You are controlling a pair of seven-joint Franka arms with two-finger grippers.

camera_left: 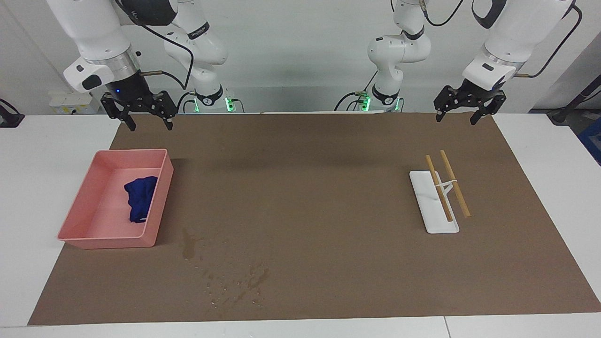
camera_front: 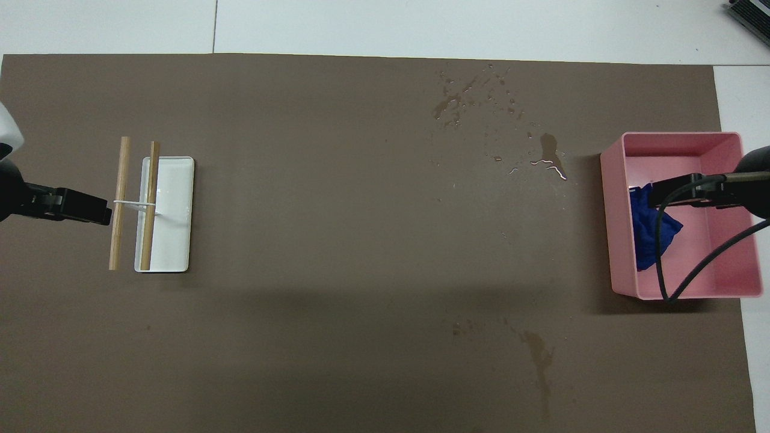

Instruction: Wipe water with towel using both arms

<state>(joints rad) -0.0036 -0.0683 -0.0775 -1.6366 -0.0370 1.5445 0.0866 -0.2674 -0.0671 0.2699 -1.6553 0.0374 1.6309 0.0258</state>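
The water (camera_left: pixel 188 244) is a scatter of dark blotches and shiny droplets on the brown mat (camera_left: pixel 305 188), farther from the robots than the pink bin (camera_left: pixel 159 202); it shows as water (camera_front: pixel 548 147) from above. A crumpled dark blue towel (camera_left: pixel 140 197) lies in the bin, towel (camera_front: pixel 646 231). My right gripper (camera_left: pixel 149 126) hangs open and empty, high up at the right arm's end; from above the right gripper (camera_front: pixel 657 195) covers part of the bin (camera_front: pixel 680 141). My left gripper (camera_left: pixel 455 120) waits open and empty, raised at the left arm's end, left gripper (camera_front: pixel 103 215).
A white tray with two wooden bars, the rack (camera_left: pixel 439 202), rack (camera_front: pixel 165 207), stands on the mat toward the left arm's end. A faint dry stain (camera_front: pixel 538 355) marks the mat nearer the robots. White table (camera_left: pixel 47 164) borders the mat.
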